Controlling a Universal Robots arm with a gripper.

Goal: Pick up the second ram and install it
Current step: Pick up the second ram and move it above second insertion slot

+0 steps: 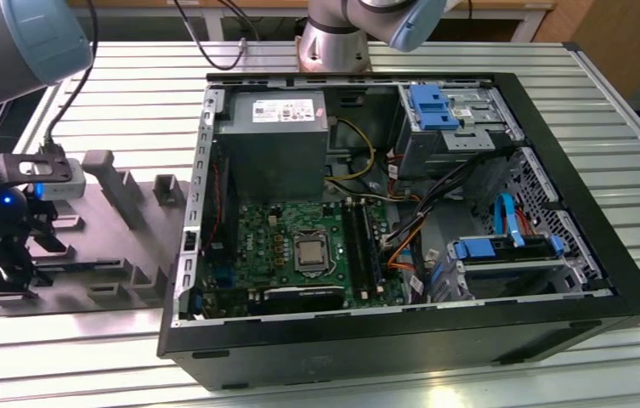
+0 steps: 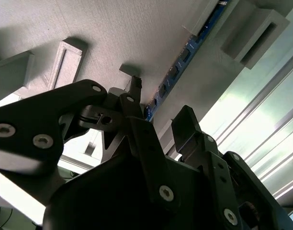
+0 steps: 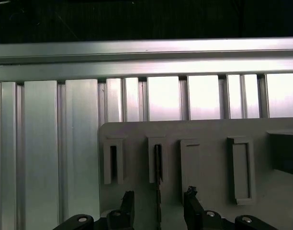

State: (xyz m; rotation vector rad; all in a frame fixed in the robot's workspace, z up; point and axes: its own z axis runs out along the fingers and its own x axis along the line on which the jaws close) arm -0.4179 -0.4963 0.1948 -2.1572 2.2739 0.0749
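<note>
We see the computer case (image 1: 410, 340) on the slatted table (image 1: 127, 76), with the tray (image 1: 116, 285) beside it at the exterior view's left. Inside the case lies the motherboard (image 1: 263, 246), with the processor (image 1: 312, 252) near its middle. The power supply (image 1: 272, 144) sits behind the board, and the drive cage (image 1: 455, 119) is at the exterior view's right. The gripper (image 3: 158, 211) hangs over the tray. In both wrist views the memory stick (image 2: 185, 55) stands on edge in a tray slot, between the spread fingers (image 3: 128, 206).
</note>
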